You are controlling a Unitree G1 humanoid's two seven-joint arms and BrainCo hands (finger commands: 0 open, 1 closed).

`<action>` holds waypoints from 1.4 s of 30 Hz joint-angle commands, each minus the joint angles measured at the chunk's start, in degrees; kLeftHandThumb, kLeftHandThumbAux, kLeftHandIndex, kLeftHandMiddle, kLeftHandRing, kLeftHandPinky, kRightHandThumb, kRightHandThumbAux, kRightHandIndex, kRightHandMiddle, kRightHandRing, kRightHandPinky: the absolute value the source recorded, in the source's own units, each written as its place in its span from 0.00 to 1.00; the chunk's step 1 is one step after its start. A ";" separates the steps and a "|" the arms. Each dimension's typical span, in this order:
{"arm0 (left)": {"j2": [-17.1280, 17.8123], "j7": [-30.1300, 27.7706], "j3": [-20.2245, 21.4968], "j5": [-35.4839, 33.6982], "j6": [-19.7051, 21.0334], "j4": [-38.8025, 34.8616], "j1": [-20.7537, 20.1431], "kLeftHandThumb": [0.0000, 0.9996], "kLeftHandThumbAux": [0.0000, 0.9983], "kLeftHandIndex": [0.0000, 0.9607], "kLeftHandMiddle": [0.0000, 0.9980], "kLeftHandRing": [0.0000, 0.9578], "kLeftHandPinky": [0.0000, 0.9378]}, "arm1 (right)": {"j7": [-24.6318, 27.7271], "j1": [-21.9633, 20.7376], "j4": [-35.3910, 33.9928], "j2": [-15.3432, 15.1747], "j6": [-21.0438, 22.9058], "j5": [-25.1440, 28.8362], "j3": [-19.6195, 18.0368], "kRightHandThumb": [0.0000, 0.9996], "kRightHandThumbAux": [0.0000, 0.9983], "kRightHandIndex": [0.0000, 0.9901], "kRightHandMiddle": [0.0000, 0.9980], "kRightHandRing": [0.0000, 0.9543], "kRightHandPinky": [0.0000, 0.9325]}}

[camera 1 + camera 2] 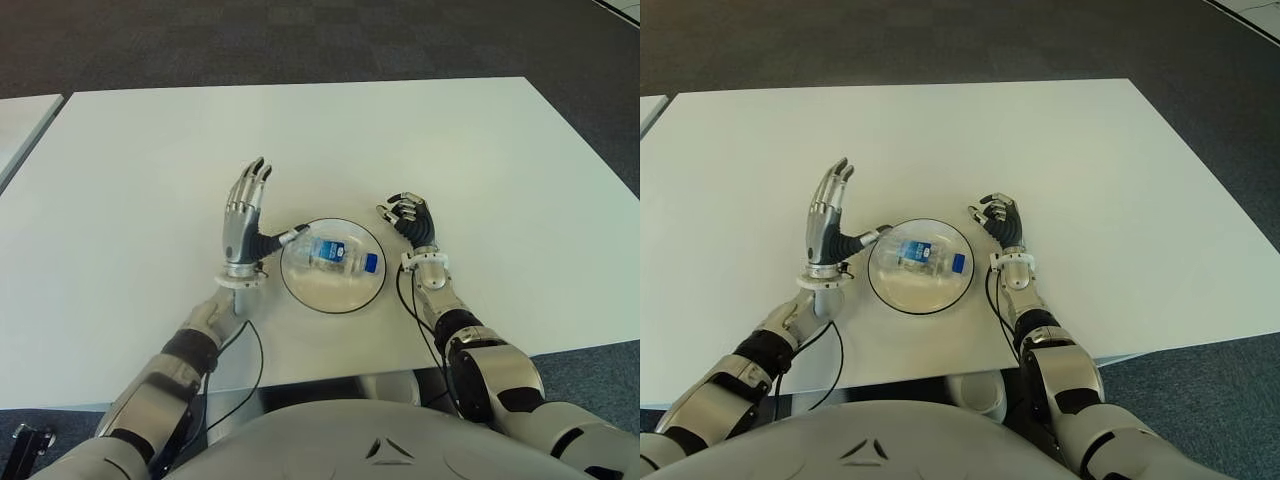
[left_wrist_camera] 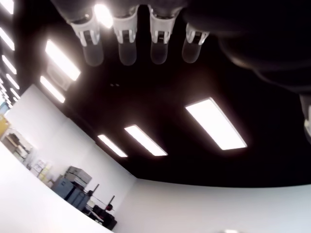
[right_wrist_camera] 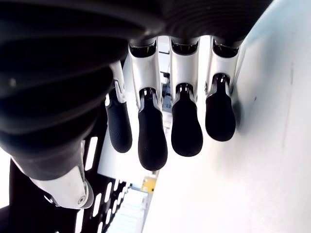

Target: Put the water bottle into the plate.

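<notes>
We see the bottle [image 1: 335, 254] lying on its side in the plate [image 1: 300, 283], with our left hand [image 1: 244, 215] just beside it, fingers straight and released, and our right hand [image 1: 411, 220] on the plate's other side, loosely curled and holding nothing. It looks small, light and smooth, likely to roll, so if we regrip we would wrap its middle.
</notes>
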 commanded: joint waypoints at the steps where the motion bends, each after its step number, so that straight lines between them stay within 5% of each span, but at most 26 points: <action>1: -0.59 -2.64 3.32 -4.74 -2.85 3.89 -0.70 0.00 0.46 0.00 0.00 0.00 0.00 | 0.46 1.11 1.09 0.42 1.03 0.01 -0.03 0.71 0.73 0.44 0.70 0.76 0.80; 12: -0.22 -18.54 11.29 -18.64 -6.68 11.26 0.18 0.00 0.58 0.00 0.00 0.00 0.00 | 0.12 1.10 1.12 0.45 1.11 -0.16 0.06 0.71 0.73 0.44 0.70 0.75 0.78; 21: -1.47 -25.42 14.57 -23.60 -14.39 15.18 -0.35 0.00 0.58 0.00 0.00 0.00 0.00 | 0.02 1.09 1.20 0.34 0.85 -0.32 0.15 0.71 0.73 0.44 0.70 0.74 0.76; 27: -2.17 -30.80 16.56 -26.52 -14.36 16.03 0.18 0.00 0.55 0.00 0.00 0.00 0.00 | -0.08 1.08 1.21 0.21 0.96 -0.56 0.31 0.71 0.73 0.44 0.70 0.75 0.78; 29: -2.47 -32.97 17.64 -28.28 -13.53 16.82 0.03 0.00 0.54 0.02 0.03 0.02 0.04 | 0.06 1.04 1.24 0.20 1.07 -0.50 0.29 0.71 0.73 0.44 0.70 0.75 0.79; 34: -3.50 -37.50 20.58 -32.16 -10.79 18.01 -0.50 0.00 0.67 0.25 0.32 0.34 0.40 | 0.34 0.93 1.33 0.25 1.23 -0.32 0.19 0.71 0.73 0.44 0.70 0.75 0.78; 40: -5.50 -38.41 23.25 -34.70 -7.27 17.04 -0.59 0.05 0.85 0.42 0.45 0.48 0.53 | 0.32 0.86 1.46 0.33 1.28 -0.26 0.12 0.71 0.73 0.44 0.69 0.74 0.76; 41: -5.87 -38.77 23.67 -35.26 -6.72 17.04 -0.69 0.08 0.87 0.44 0.47 0.50 0.55 | 0.31 0.84 1.48 0.33 1.31 -0.26 0.11 0.71 0.73 0.44 0.69 0.74 0.75; 42: -6.13 -39.05 23.97 -35.65 -6.31 16.99 -0.75 0.30 0.82 0.44 0.49 0.52 0.57 | 0.31 0.83 1.49 0.33 1.33 -0.26 0.11 0.71 0.73 0.44 0.69 0.74 0.75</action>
